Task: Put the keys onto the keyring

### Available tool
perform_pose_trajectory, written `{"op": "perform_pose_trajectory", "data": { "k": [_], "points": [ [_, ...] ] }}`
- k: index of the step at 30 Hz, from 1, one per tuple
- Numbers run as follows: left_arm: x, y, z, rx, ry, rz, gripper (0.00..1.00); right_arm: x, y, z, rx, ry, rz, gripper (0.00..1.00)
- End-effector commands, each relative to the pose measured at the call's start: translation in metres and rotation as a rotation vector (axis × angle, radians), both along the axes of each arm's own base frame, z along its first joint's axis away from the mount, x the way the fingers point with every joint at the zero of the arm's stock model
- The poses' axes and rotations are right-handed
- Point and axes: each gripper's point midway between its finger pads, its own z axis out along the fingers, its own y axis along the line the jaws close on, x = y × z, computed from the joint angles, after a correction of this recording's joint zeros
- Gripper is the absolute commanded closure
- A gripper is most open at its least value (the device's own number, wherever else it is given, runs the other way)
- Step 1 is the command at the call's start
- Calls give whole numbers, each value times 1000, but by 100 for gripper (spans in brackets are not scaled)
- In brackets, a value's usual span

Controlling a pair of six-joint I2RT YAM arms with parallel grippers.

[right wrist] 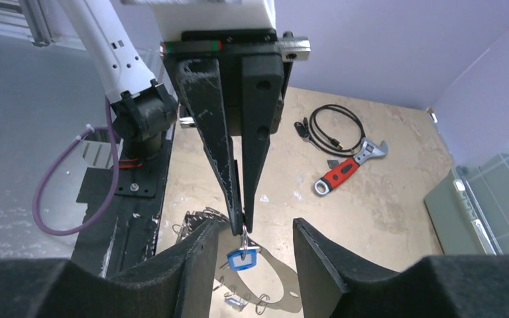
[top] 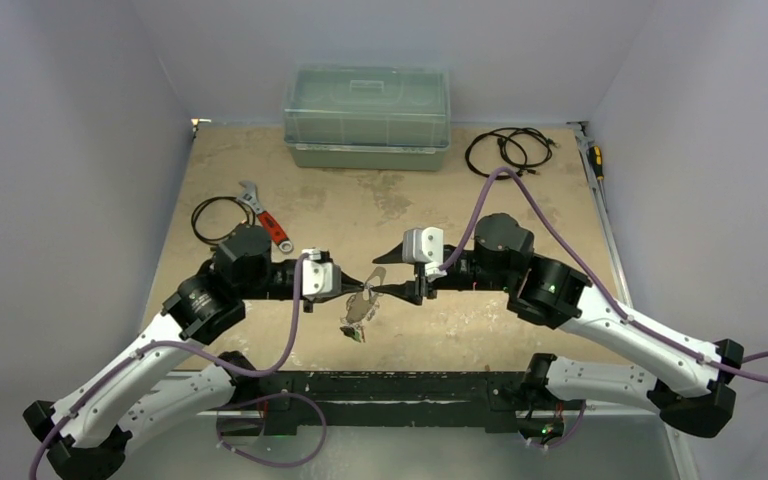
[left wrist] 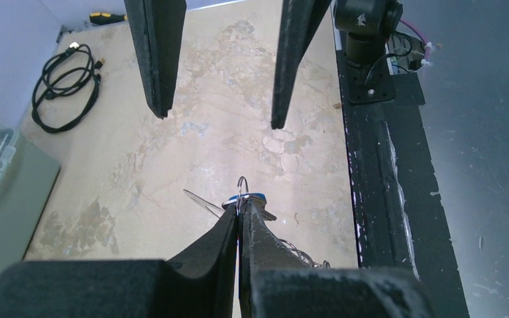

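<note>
My left gripper (top: 364, 293) is shut on the small ring of a key with a blue tag (right wrist: 241, 259), which hangs below its tips above the table. In the left wrist view the left gripper (left wrist: 240, 204) pinches that ring, with the blue tag (left wrist: 257, 196) just beyond. My right gripper (top: 380, 276) is open and faces the left one; its two fingers straddle the hanging key without touching it, as the right wrist view (right wrist: 257, 224) shows. More keys and small rings (right wrist: 238, 301) hang in the bunch underneath. Thin silvery wire arcs (left wrist: 299, 252) may be the keyring; its whole loop is hidden.
A green lidded box (top: 366, 115) stands at the back. Black cable coils lie at back right (top: 508, 150) and at left (top: 215, 215). A red-handled wrench (top: 268, 222) lies left of centre. A screwdriver (top: 595, 160) lies by the right edge. The black base rail (top: 390, 385) runs along the front.
</note>
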Motion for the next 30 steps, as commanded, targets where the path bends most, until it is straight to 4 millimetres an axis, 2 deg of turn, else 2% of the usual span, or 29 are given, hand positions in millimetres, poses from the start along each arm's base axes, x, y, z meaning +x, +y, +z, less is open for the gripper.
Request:
{"op": "perform_pose_trajectory", "data": {
  "k": [1, 5, 10, 14, 17, 21, 24, 30],
  "points": [
    [-3, -4, 27, -122, -98, -25, 100, 1, 6, 0, 17, 11, 0, 53],
    [-8, -1, 28, -171, -134, -30, 100, 1, 10, -7, -7, 28, 13, 55],
    [-14, 3, 29, -225, -172, -33, 100, 2, 13, -16, -43, 45, 17, 65],
    [-13, 5, 29, -269, -171, -10, 100, 2, 16, -22, -61, 59, 28, 67],
    [-15, 6, 29, -295, -153, -6, 100, 0, 18, -25, -65, 65, 40, 66],
    [-16, 9, 43, -373, -179, 10, 100, -4, 18, -21, -48, 63, 57, 63],
    [-17, 11, 49, -414, -186, 21, 100, -7, 16, -12, -13, 52, 64, 56],
    [-18, 18, 60, -482, -212, 45, 100, -14, 11, 7, 59, 26, 84, 51]
  ]
}}
